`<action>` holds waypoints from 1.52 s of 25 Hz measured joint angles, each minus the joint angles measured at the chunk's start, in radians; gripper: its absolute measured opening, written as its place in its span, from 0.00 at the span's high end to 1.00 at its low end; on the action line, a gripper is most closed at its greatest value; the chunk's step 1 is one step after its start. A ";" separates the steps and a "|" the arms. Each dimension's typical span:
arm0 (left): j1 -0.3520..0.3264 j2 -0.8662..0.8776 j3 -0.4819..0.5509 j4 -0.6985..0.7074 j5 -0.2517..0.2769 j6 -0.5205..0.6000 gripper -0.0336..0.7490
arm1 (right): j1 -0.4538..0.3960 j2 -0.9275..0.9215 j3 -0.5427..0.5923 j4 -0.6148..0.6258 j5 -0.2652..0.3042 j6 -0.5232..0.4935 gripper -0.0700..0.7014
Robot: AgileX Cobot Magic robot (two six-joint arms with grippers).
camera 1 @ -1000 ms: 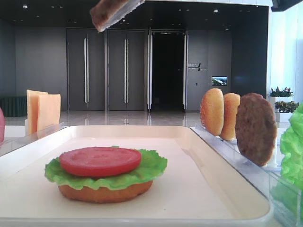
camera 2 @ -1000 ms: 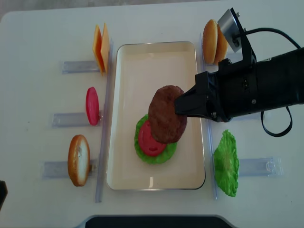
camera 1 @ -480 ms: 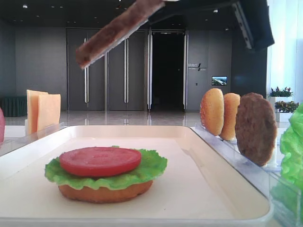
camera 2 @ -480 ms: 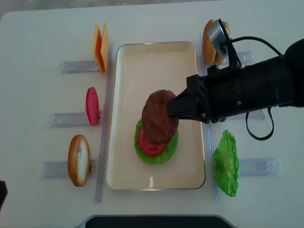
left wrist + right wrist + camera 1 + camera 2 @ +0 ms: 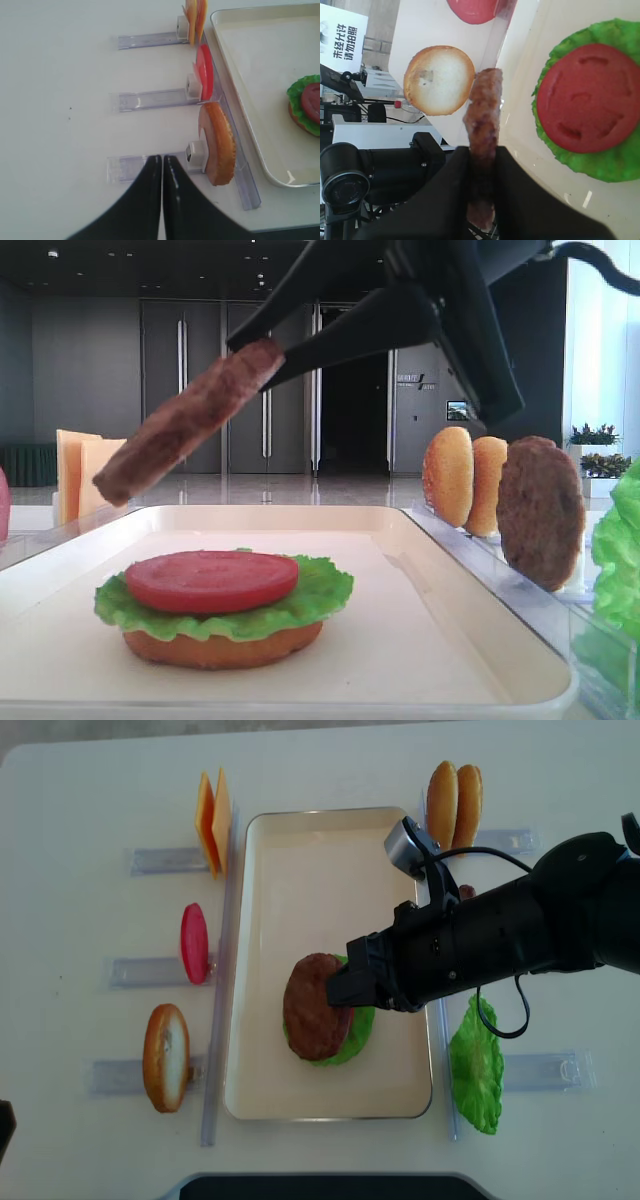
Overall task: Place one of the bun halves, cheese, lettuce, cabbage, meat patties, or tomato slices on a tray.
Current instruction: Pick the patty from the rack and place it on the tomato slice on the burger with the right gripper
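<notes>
My right gripper [image 5: 345,990] is shut on the edge of a brown meat patty [image 5: 312,1005]. The patty hangs tilted, low over the stack on the cream tray [image 5: 330,850]. That stack is a bun half [image 5: 220,648], lettuce [image 5: 320,595] and a tomato slice [image 5: 212,580]. In the right wrist view the patty [image 5: 482,115] stands edge-on between the black fingers [image 5: 445,195], left of the tomato slice [image 5: 592,97]. My left gripper [image 5: 161,160] is shut on nothing, above the table left of the racks. A second patty [image 5: 540,510] stands in a rack. Cabbage is out of view.
Clear racks flank the tray. On the left they hold cheese slices [image 5: 212,820], a tomato slice [image 5: 194,942] and a bun half [image 5: 166,1056]. On the right stand two bun halves [image 5: 453,792] and a lettuce leaf [image 5: 476,1063]. The right arm's cable [image 5: 500,1020] loops over the right racks.
My right gripper has come down and moved left with the patty, from high above the tray to just over the tomato slice. The left gripper shows no earlier view.
</notes>
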 joint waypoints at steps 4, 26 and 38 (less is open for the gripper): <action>0.000 0.000 0.000 0.000 0.000 0.000 0.96 | 0.000 0.040 -0.029 0.002 -0.006 -0.002 0.74; 0.000 0.000 0.000 0.000 0.000 0.000 0.96 | -0.008 0.173 -0.116 0.013 0.020 -0.032 0.74; 0.000 0.000 0.000 -0.001 0.000 0.000 0.96 | -0.061 0.228 -0.116 -0.005 0.086 -0.039 0.74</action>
